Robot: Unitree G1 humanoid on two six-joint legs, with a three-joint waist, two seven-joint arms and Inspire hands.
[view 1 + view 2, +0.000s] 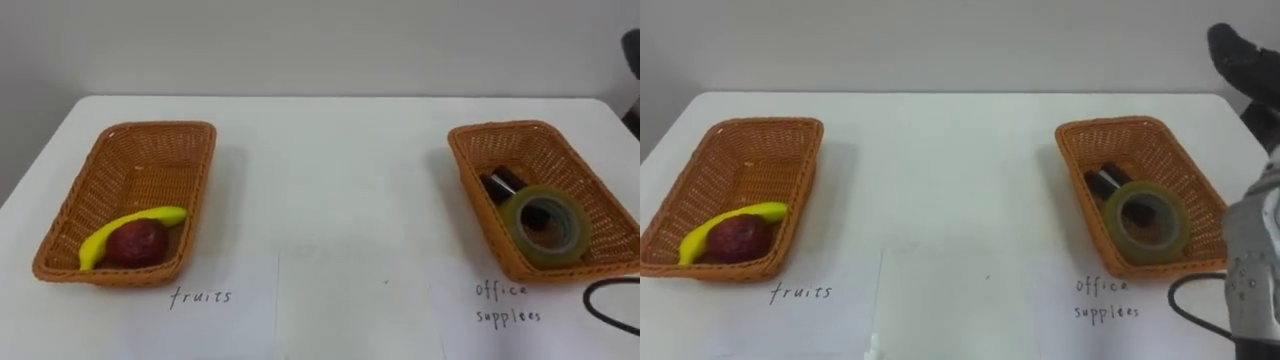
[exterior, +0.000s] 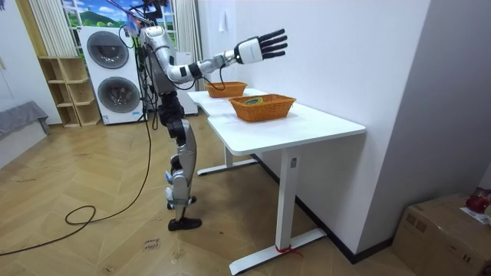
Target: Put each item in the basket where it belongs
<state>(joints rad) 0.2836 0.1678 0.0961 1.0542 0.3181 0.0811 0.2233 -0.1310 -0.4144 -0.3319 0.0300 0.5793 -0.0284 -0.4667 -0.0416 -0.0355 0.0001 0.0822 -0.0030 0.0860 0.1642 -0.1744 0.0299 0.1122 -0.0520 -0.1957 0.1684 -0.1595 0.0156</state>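
On the white table (image 1: 330, 190) stand two wicker baskets. The left basket (image 1: 160, 127) holds a yellow banana (image 1: 150, 218) and a dark red round fruit (image 1: 137, 242). In the right basket (image 1: 500, 128) lie a greenish roll of tape (image 1: 548, 225) and a small dark object (image 1: 503, 182). My right hand (image 1: 1243, 55) is raised well above the right basket, open with its fingers spread, as the room view (image 2: 265, 44) shows. It holds nothing.
Handwritten labels on paper sheets (image 1: 200, 297) lie in front of each basket. A white wall runs right behind the table. In the room view I stand at the table's long side, with washing machines (image 2: 115, 77) behind and a cardboard box (image 2: 445, 230) on the floor.
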